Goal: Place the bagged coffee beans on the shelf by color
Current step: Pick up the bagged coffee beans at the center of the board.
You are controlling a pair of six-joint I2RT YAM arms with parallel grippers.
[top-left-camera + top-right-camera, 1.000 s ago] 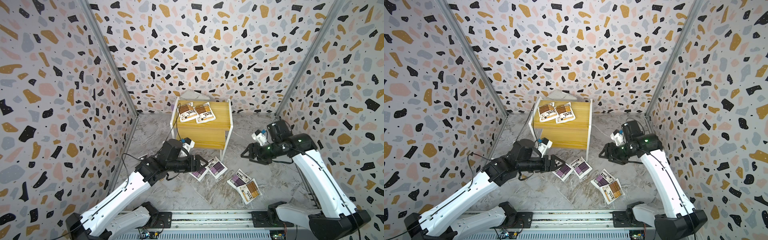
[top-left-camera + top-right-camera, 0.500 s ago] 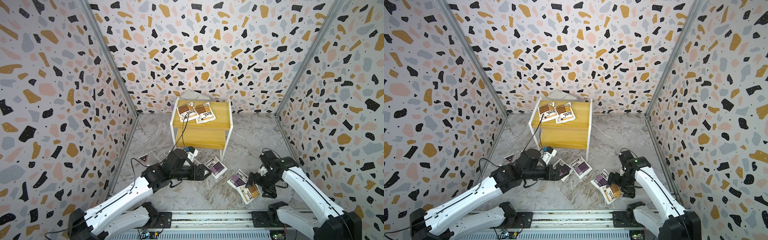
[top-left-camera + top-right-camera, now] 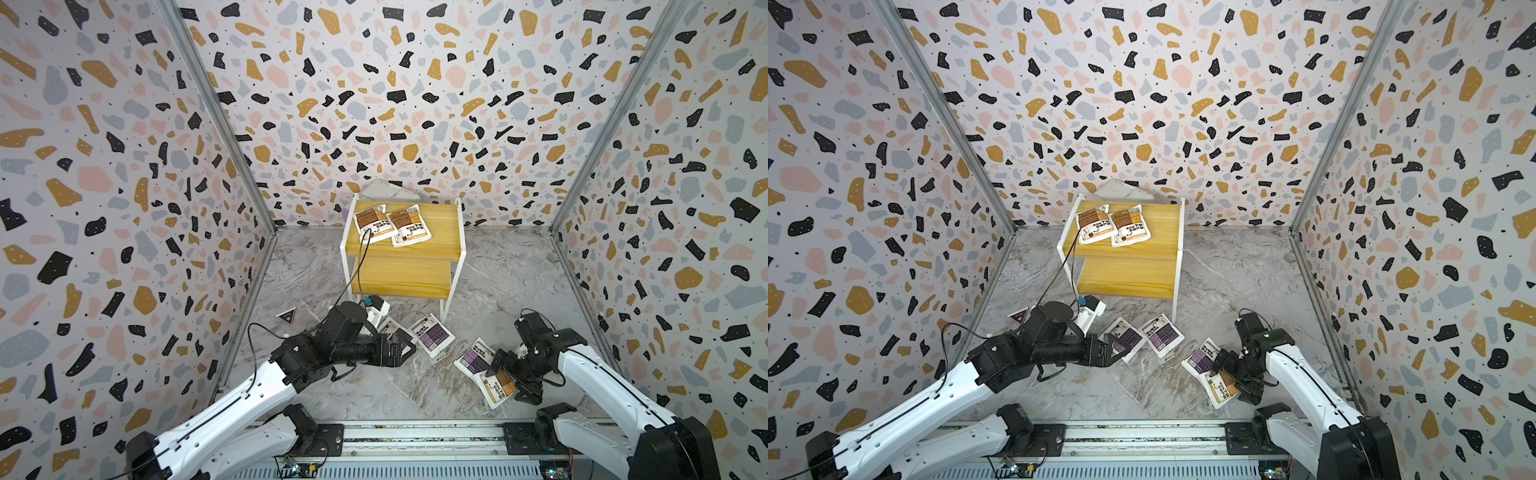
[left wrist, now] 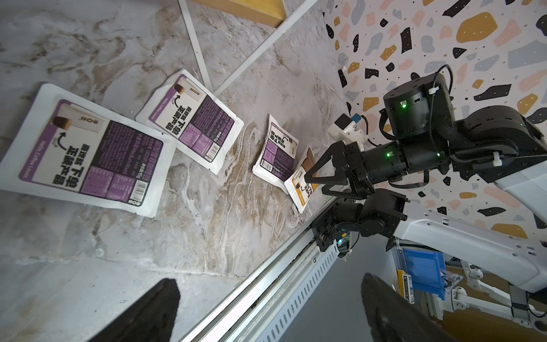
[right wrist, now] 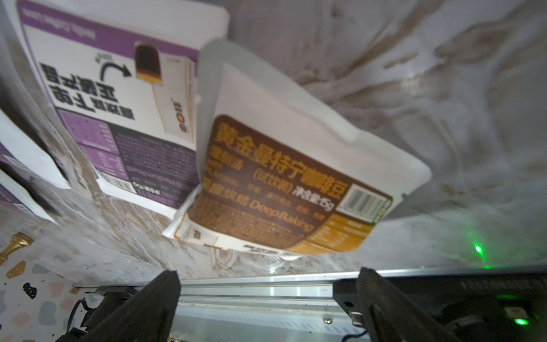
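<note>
Three walls [image 3: 395, 104] were terrazzo print: black, ochre, pink and grey chips on off-white. Bare metal posts [image 3: 216, 120] ran up both back corners. The floor [image 3: 511, 282] was grey marble-look sheet with brown veining. A flap [image 3: 388, 192] of it just above centre looked curled against the back wall, hard to tell. A small dark triangle marker [image 3: 286, 317] sat lower left of centre. Light was even, shadows soft. A blue bin [image 4: 426, 271] showed in the left wrist view, beyond the floor edge.

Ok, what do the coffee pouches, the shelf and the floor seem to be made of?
Coffee pouches: likely plastic film, smooth white with soft sheen, flat sealed edges, printed panels.
Shelf: boards show yellow wood grain, wood or laminate; thin white frame, probably painted metal.
Floor: grey marble veining, stone or printed sheet, cannot tell.
</note>
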